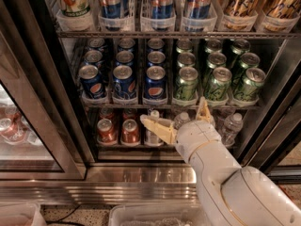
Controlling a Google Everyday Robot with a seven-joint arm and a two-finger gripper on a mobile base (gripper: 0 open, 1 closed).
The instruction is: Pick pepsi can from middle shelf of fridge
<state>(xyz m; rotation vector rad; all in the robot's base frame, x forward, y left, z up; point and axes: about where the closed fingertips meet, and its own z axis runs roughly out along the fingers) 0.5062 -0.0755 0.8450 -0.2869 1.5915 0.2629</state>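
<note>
Hovering empty, fingers spread wide, my gripper point(180, 118) sits just below the middle shelf point(127, 105) of the fridge point(141, 185), with the pepsi can point(154, 82) untouched in its front lane: rise, grasp and withdrawal all outstanding.

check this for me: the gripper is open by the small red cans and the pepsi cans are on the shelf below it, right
Not quite. The camera view shows the pepsi cans on the middle shelf above the gripper, not below. The rest holds: it is open by the small red cans.
</note>
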